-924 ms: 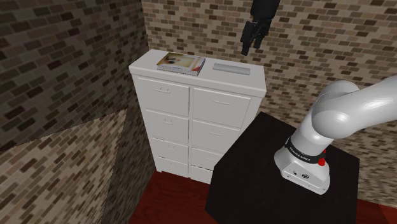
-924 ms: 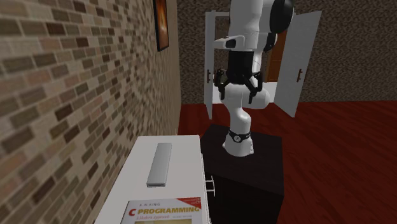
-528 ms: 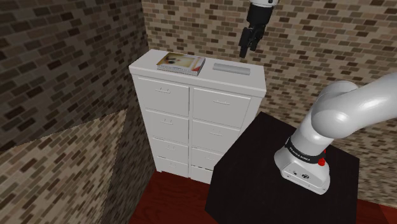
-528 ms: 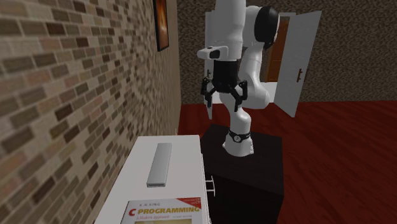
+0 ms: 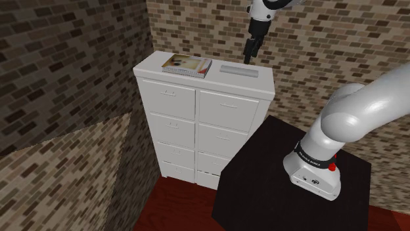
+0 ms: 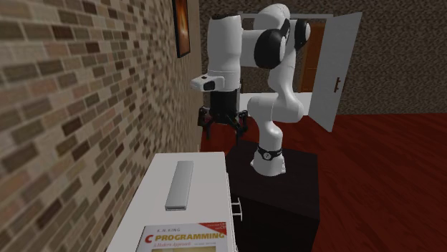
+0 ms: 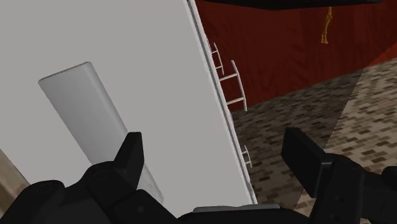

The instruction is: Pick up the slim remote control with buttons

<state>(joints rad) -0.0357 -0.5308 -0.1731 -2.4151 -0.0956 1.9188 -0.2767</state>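
The slim remote [image 5: 238,70] is a plain grey bar lying flat on the white dresser top [image 5: 259,84], close to the brick wall. In the second exterior view the remote [image 6: 180,185] lies lengthwise along the dresser top [image 6: 209,175]. My black gripper [image 5: 248,55] hangs well above the remote's end nearer the stand, fingers pointing down. It is open with nothing between its fingers [image 6: 208,131]. In the wrist view the remote [image 7: 86,105] lies just off the left finger [image 7: 130,156], and the gripper [image 7: 216,159] straddles the dresser's front edge.
A programming book [image 5: 187,64] lies on the dresser beside the remote, on the shoulder view's left. Brick walls stand right behind the dresser. Drawer handles [image 7: 232,86] stick out of its front. The black stand [image 5: 289,177] sits beside the dresser on a red floor.
The arm has swung toward the wall and dresser, carrying the gripper to the second exterior view's left and lower, above the dresser top. The fingers stay open. The remote has not moved.
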